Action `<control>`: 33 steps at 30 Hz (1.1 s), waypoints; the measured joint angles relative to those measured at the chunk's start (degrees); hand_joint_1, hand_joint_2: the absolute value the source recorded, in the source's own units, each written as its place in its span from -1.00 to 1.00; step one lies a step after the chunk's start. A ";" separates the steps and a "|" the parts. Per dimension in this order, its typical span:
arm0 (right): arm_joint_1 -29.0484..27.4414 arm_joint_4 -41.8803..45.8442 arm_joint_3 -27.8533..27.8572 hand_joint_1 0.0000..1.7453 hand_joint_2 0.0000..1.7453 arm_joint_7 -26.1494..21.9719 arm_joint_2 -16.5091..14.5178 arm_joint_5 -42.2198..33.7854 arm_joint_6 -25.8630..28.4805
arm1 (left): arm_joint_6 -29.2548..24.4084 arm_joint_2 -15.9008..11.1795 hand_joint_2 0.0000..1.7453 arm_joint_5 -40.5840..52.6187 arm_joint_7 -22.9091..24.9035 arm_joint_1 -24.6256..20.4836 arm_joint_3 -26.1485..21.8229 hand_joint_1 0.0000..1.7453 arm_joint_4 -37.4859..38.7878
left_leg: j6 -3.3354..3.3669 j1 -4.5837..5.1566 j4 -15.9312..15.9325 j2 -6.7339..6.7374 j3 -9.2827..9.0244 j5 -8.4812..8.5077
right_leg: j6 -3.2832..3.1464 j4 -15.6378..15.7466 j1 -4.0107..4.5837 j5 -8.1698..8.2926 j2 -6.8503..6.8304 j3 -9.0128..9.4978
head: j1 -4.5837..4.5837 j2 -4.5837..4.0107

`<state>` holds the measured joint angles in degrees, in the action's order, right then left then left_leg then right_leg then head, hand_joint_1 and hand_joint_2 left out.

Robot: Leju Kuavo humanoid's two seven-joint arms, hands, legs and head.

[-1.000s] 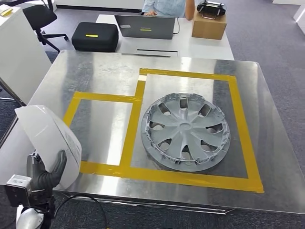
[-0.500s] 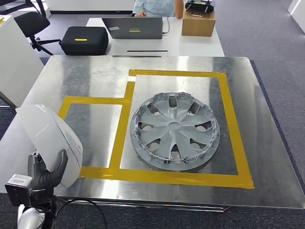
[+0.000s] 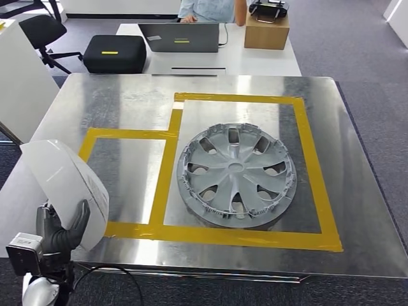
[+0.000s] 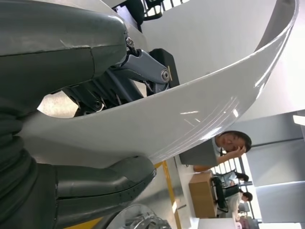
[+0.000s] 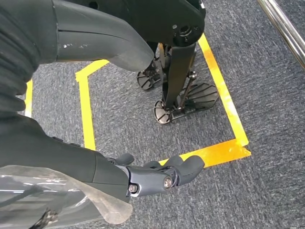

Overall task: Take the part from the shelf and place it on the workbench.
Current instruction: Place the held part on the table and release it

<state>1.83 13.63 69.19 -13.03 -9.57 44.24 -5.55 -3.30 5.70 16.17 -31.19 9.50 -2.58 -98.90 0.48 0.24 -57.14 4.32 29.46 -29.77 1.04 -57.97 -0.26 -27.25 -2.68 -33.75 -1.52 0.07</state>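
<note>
Head view puts the left hand (image 3: 60,233) in the lower left corner of the frame, at the near edge of the steel workbench (image 3: 125,102). It grips a white curved part (image 3: 65,185): the thumb lies across the part's lower face, and the rest of the shell rises above the hand and leans toward the upper left. The part is a thin, glossy white panel, bowed like a shell, with a printed label on its right-hand side. Left wrist view shows it from close up, the thumb (image 4: 107,183) under the smooth white surface (image 4: 187,114) and the darker fingers (image 4: 144,69) over it.

Yellow tape (image 3: 168,159) marks two adjoining boxes on the workbench. The larger box, right of centre, holds a grey wheel cover (image 3: 236,174) lying flat; the smaller box lies just right of the held part.

Right wrist view shows the right hand (image 5: 158,174) over grey carpet, fingers loosely apart and holding nothing.
</note>
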 joint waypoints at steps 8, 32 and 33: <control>0.00 0.01 -0.01 -1.00 1.00 0.00 0.00 0.00 0.00 | 0.00 0.00 1.00 0.00 0.00 0.00 0.00 1.00 0.00 | 0.02 0.09 -0.01 0.00 0.00 -0.06 | 0.00 0.01 -0.07 0.00 0.00 0.00 | 0.00 0.00; 0.00 0.01 0.00 -1.00 1.00 0.00 0.00 0.00 0.00 | 0.00 0.00 1.00 0.00 0.00 0.00 0.00 1.00 0.00 | 0.02 0.09 -0.01 0.00 0.00 -0.05 | 0.00 0.01 -0.07 0.00 0.00 0.00 | -0.01 0.00; 0.00 0.00 0.00 -1.00 1.00 0.00 0.00 0.00 0.00 | 0.00 0.00 1.00 0.00 0.00 0.00 0.00 1.00 0.00 | 0.02 0.09 -0.01 0.00 0.00 -0.05 | 0.00 0.01 -0.07 0.00 0.00 0.00 | -0.01 0.00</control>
<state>1.83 13.63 69.18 -13.03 -9.57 44.24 -5.55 -3.30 5.70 16.17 -31.19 9.50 -2.58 -98.90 0.50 0.33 -57.15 4.32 29.46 -29.82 1.05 -57.96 -0.33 -27.25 -2.68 -33.76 -1.53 0.07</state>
